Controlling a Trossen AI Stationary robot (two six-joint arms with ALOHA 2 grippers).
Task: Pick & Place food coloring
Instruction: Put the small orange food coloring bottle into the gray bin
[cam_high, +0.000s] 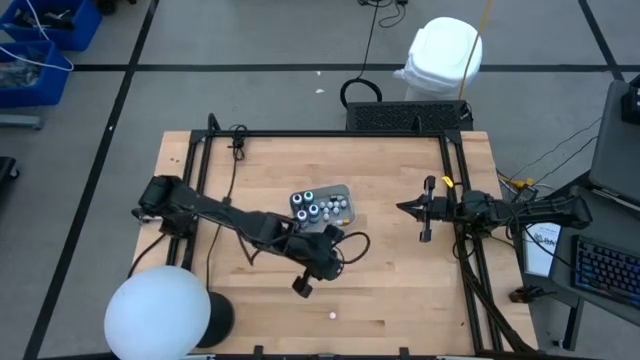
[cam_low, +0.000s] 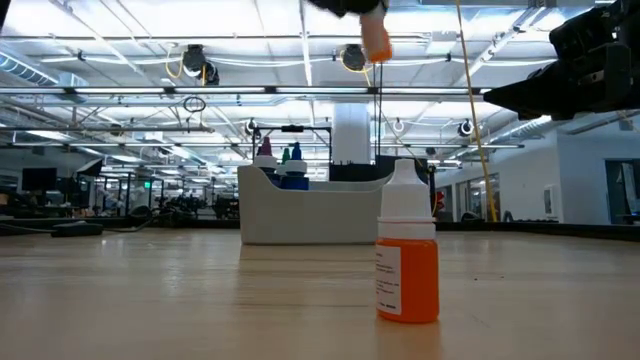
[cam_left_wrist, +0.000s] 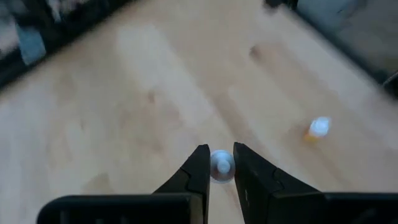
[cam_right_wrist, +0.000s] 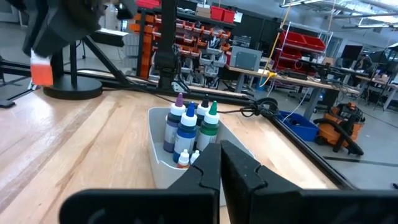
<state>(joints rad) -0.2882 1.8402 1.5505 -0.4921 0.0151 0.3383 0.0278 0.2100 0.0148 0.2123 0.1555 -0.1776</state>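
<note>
Counter (cam_high: 400, 280) showing pale wood, smooth, faint grain, soft sheen under ceiling lights. Grey tray (cam_low: 320, 215) looking like matt moulded plastic, smooth walls. Orange bottle (cam_low: 407, 262) standing on counter looking like glossy translucent plastic, white cap smooth, paper-like label wrapping side. Bottles in tray (cam_right_wrist: 189, 127) showing shiny coloured plastic with pointed caps. Left tool (cam_left_wrist: 219, 169) fingers (cam_left_wrist: 198, 168) appearing matt black, plastic-like, gripping small orange bottle. Right tool (cam_right_wrist: 219, 163) showing same matt black finish. Black frame (cam_high: 455, 170) around counter looking like metal.
</note>
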